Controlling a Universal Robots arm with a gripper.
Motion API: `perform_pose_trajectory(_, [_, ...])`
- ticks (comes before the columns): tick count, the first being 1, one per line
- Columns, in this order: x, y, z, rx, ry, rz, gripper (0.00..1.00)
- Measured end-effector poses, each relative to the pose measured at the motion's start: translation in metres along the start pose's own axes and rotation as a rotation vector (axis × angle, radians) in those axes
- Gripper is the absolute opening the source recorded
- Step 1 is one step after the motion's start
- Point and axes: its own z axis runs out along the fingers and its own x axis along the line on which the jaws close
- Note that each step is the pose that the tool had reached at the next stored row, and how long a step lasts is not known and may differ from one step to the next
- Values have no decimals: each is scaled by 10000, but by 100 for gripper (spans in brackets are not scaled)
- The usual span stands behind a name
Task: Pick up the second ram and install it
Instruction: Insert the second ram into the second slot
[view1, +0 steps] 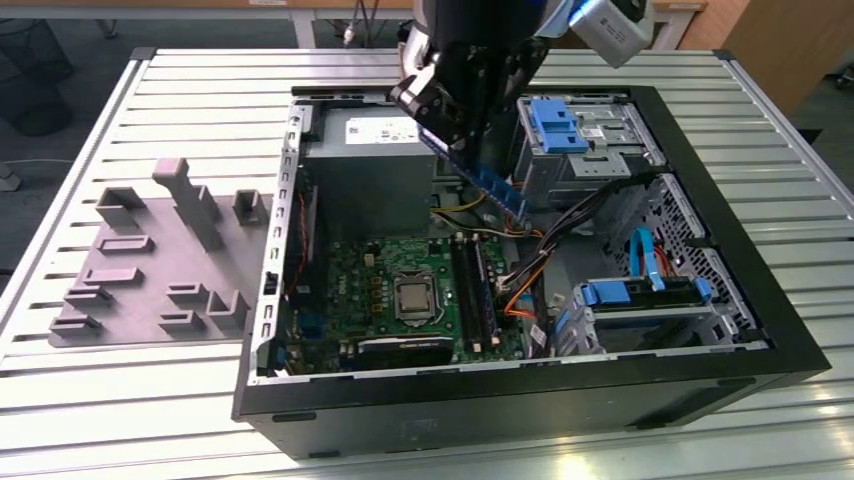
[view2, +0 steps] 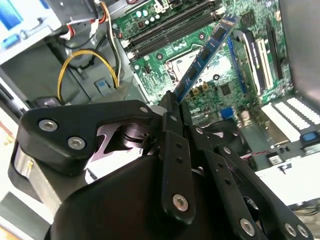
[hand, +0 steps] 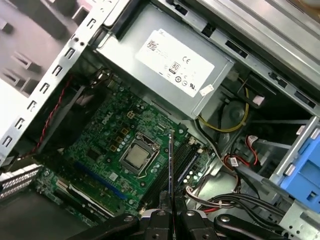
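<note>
Pincer clamps the second ram, tilted above the open case's motherboard, arm reaching down.

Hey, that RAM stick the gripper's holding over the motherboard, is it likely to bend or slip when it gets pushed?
The second ram looks thin but straight, so probably stiff and light. The gripper pinches only the stick's middle, so it may pivot or slip under load. Exposed chips suggest fragility.

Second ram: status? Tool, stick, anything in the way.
Tool shut on the second ram. Ram in the air over the motherboard, not seated. Orange cables beside the slots; path looks open.
</note>
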Motion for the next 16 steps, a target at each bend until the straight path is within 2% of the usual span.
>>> perform_pose_trajectory(16, [2, -1, 72, 90, 1, 2905, 14])
